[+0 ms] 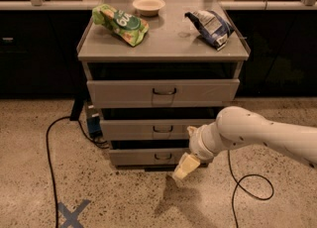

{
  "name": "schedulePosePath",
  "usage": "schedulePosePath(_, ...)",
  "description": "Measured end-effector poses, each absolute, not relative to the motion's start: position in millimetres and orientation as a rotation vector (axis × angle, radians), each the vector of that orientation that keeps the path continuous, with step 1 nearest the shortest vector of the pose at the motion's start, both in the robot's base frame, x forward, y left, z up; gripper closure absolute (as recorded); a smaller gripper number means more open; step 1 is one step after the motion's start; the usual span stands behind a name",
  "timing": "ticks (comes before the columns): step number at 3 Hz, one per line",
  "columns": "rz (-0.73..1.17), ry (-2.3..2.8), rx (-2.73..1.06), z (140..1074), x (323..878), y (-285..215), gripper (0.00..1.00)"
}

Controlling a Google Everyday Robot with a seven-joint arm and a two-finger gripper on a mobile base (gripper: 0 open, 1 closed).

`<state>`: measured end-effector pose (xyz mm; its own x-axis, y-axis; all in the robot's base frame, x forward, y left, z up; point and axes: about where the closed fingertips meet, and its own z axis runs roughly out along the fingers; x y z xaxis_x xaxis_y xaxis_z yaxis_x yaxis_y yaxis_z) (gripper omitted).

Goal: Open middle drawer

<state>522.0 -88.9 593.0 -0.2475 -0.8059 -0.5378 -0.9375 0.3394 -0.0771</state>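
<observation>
A grey desk (173, 43) with three drawers stands on a speckled floor. The middle drawer (133, 129) looks closed, and its small dark pull faces forward at the centre. A white arm reaches in from the right. Its end effector (185, 167) hangs low, just below and to the right of that pull, probably lining up to hook it. Whether it is released or clenched cannot be told.

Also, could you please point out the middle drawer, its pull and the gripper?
middle drawer (129, 129): camera view, flat front panel, left part.
pull (163, 129): camera view, centre of the dark wire.
gripper (182, 170): camera view, its pale tip, before the lowest drawer (133, 157).
</observation>
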Motion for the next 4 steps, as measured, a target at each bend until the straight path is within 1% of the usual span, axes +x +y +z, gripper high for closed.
schedulePosePath(1, 0.388, 2.064, -1.493, 572.8, 549.6, -63.2, 0.0)
schedulePosePath(2, 0.402, 2.019, -1.449, 550.2, 583.1, -53.0, 0.0)
schedulePosePath(3, 0.383, 2.015, -1.43, 532.6, 619.5, -58.9, 0.0)
schedulePosePath(4, 0.369, 2.037, -1.384, 526.5, 652.7, -80.9, 0.0)
